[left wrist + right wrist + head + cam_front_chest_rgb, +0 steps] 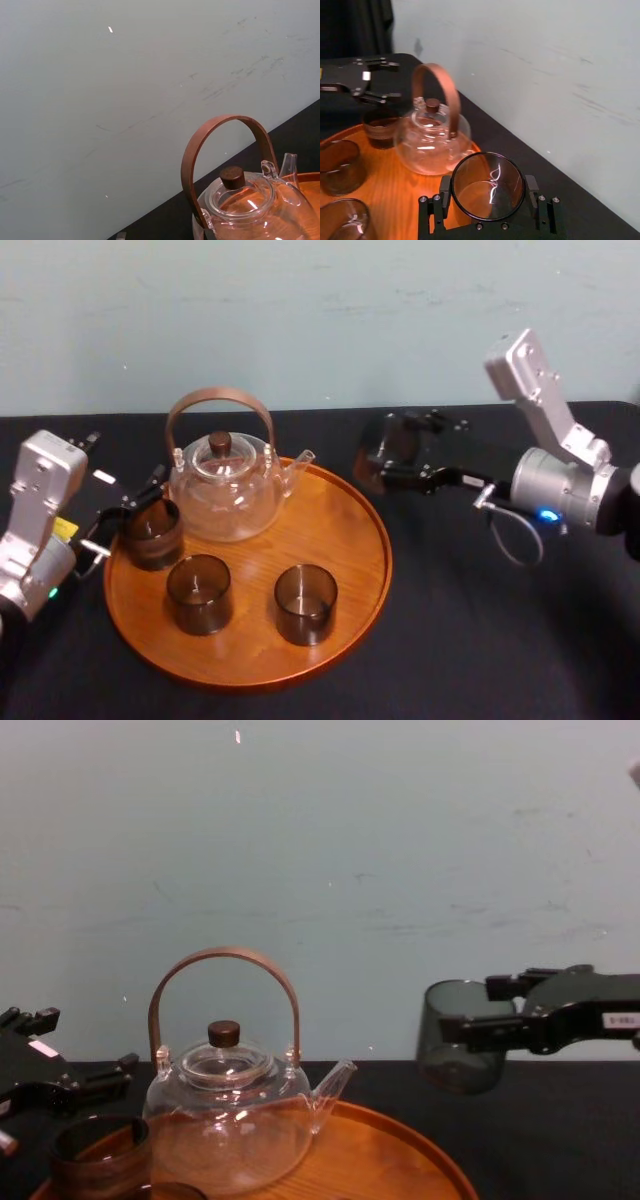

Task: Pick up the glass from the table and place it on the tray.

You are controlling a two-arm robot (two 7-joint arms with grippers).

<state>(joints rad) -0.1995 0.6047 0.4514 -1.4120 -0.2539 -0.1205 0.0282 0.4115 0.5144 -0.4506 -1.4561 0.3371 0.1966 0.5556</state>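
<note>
My right gripper (395, 450) is shut on the glass (378, 462), a dark smoky tumbler held in the air just beyond the back right rim of the tray (340, 520). In the right wrist view both fingers press on the sides of the glass (487, 186), whose open mouth faces the camera. The chest view shows the glass (460, 1035) hanging clear above the black table, to the right of the tray (400, 1150). My left gripper (125, 510) stands open at the tray's left edge, just above another smoky glass (152, 532), with nothing between its fingers.
A clear glass teapot (225, 485) with an arched brown handle stands at the back of the tray. Two more smoky glasses (199, 592) (305, 602) stand at its front. Bare wood shows on the tray's right side. A pale wall runs behind the black table.
</note>
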